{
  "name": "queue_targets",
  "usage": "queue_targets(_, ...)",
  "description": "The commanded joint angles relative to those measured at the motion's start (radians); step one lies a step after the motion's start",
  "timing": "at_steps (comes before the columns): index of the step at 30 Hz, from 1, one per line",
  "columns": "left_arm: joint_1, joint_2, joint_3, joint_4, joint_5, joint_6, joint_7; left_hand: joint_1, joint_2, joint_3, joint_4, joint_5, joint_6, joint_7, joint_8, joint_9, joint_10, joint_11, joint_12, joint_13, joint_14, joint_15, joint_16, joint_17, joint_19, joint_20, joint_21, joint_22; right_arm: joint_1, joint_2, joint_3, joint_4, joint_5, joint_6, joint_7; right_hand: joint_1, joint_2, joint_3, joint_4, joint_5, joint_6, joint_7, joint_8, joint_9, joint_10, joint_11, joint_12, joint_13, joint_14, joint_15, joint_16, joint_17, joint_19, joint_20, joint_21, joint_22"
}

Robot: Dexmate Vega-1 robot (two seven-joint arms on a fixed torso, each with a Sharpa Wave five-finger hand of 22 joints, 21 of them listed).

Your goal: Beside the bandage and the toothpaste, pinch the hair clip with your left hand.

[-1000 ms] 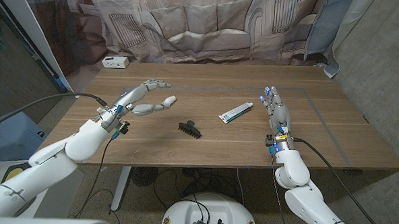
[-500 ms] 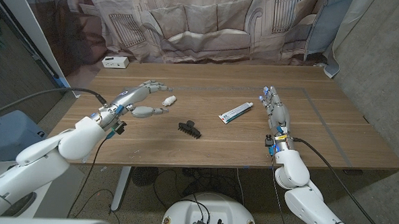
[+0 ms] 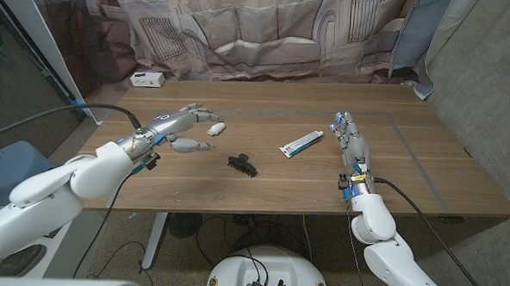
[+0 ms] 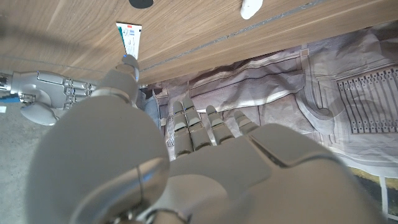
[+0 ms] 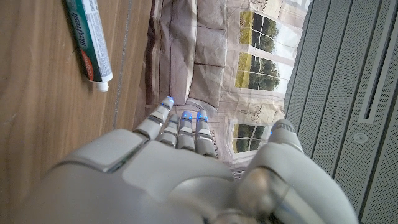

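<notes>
While my left hand (image 3: 185,127) hovers empty with fingers spread, the hair clip (image 3: 242,165) lies nearer me and toward the toothpaste (image 3: 301,144).
Its long axis runs slantwise; the bandage (image 3: 214,127) sits just past my fingertips, and my right hand (image 3: 351,144) waits, fingers straight.

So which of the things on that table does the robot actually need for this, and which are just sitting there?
Part of the job:
hair clip, black, at the table's middle
left hand, open above the table, not yet at the clip
toothpaste and bandage, landmarks only

Just lying about:
white box at the far corner
right hand, idle
</notes>
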State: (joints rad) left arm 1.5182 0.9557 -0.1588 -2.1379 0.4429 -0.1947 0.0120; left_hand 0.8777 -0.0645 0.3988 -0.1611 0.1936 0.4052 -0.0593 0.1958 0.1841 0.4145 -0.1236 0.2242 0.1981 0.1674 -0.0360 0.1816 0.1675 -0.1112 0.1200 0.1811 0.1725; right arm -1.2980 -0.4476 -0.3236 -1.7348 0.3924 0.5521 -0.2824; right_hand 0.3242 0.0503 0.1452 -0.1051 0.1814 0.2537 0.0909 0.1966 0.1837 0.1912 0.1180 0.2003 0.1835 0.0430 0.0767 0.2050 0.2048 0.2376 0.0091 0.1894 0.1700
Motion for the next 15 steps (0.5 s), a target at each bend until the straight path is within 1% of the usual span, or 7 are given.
queue_targets(1, -0.010, 0.018, -0.022, -0.077, 0.077, 0.065, -0.100, 0.007, -0.012, 0.001, 0.003, 0.007, 0.018, -0.014, 0.007, 0.004, 0.015, -0.019, 0.008, 0.001, 0.006, -0.039, 0.003, 0.003, 0.005, 0.004, 0.007, 0.002, -0.014, -0.001, -0.001, -0.004, 0.001, 0.005, 0.000, 0.005, -0.004, 0.000, -0.003, -0.002, 0.009, -0.003, 0.006, 0.002, 0.009, 0.000, 0.005, 0.006, 0.003, 0.002, 0.004, 0.002, 0.002, 0.005, 0.002, 0.002)
queue_targets(2, -0.012, 0.020, -0.022, -0.083, 0.085, 0.072, -0.109, 0.018, -0.010, 0.003, 0.000, 0.009, 0.029, -0.025, 0.010, 0.004, 0.027, -0.031, 0.011, 0.001, 0.011, -0.045, 0.005, 0.003, 0.009, 0.006, 0.009, 0.002, -0.015, 0.000, 0.000, -0.005, 0.002, 0.007, -0.001, 0.004, -0.004, 0.000, -0.003, -0.002, 0.009, -0.003, 0.006, 0.002, 0.010, 0.000, 0.005, 0.006, 0.003, 0.001, 0.004, 0.002, 0.002, 0.005, 0.002, 0.002)
queue_targets(5, -0.018, 0.026, -0.019, -0.104, 0.120, 0.097, -0.131, 0.034, -0.010, 0.006, -0.005, 0.013, 0.040, -0.039, 0.013, 0.005, 0.046, -0.041, 0.015, 0.001, 0.016, -0.052, 0.007, 0.003, 0.019, 0.006, 0.013, 0.002, -0.021, -0.001, 0.001, -0.010, 0.001, 0.007, -0.003, 0.004, -0.003, 0.000, -0.003, -0.002, 0.010, -0.004, 0.006, 0.002, 0.009, 0.001, 0.005, 0.006, 0.003, 0.002, 0.004, 0.002, 0.002, 0.006, 0.002, 0.002)
queue_targets(11, -0.033, 0.043, -0.013, -0.130, 0.165, 0.124, -0.177, 0.062, -0.007, 0.012, -0.010, 0.017, 0.049, -0.049, 0.014, 0.005, 0.056, -0.050, 0.014, 0.001, 0.021, -0.061, 0.008, 0.003, 0.030, 0.008, 0.015, 0.001, -0.033, -0.005, 0.005, -0.020, -0.007, 0.008, -0.007, 0.004, -0.003, 0.000, -0.004, -0.002, 0.010, -0.004, 0.005, 0.002, 0.010, 0.001, 0.005, 0.006, 0.004, 0.002, 0.005, 0.002, 0.002, 0.006, 0.002, 0.002)
queue_targets(12, -0.034, 0.040, -0.012, -0.134, 0.173, 0.130, -0.178, 0.074, -0.006, 0.015, -0.011, 0.018, 0.051, -0.051, 0.014, 0.006, 0.063, -0.071, 0.014, 0.001, 0.022, -0.063, 0.008, 0.002, 0.031, 0.008, 0.015, 0.001, -0.034, -0.005, 0.005, -0.021, -0.006, 0.008, -0.007, 0.005, -0.003, 0.000, -0.004, -0.002, 0.011, -0.004, 0.005, 0.002, 0.010, 0.001, 0.004, 0.006, 0.004, 0.002, 0.004, 0.002, 0.002, 0.006, 0.002, 0.002)
queue_targets(13, -0.035, 0.039, -0.012, -0.139, 0.183, 0.137, -0.181, 0.079, -0.007, 0.015, -0.011, 0.019, 0.053, -0.055, 0.014, 0.006, 0.063, -0.060, 0.013, 0.001, 0.026, -0.065, 0.008, 0.002, 0.037, 0.005, 0.016, 0.001, -0.035, -0.005, 0.006, -0.022, -0.005, 0.009, -0.006, 0.005, -0.003, 0.000, -0.004, -0.002, 0.010, -0.005, 0.005, 0.002, 0.010, 0.001, 0.004, 0.006, 0.004, 0.003, 0.004, 0.002, 0.002, 0.006, 0.002, 0.002)
queue_targets(15, -0.040, 0.036, -0.008, -0.140, 0.189, 0.142, -0.184, 0.085, -0.008, 0.014, -0.011, 0.019, 0.059, -0.059, 0.015, 0.006, 0.070, -0.063, 0.014, 0.001, 0.031, -0.068, 0.009, 0.002, 0.040, 0.002, 0.016, 0.001, -0.036, -0.007, 0.006, -0.023, -0.008, 0.008, -0.006, 0.005, -0.003, 0.000, -0.004, -0.002, 0.011, -0.005, 0.005, 0.002, 0.010, 0.000, 0.004, 0.006, 0.005, 0.003, 0.004, 0.002, 0.002, 0.006, 0.002, 0.002)
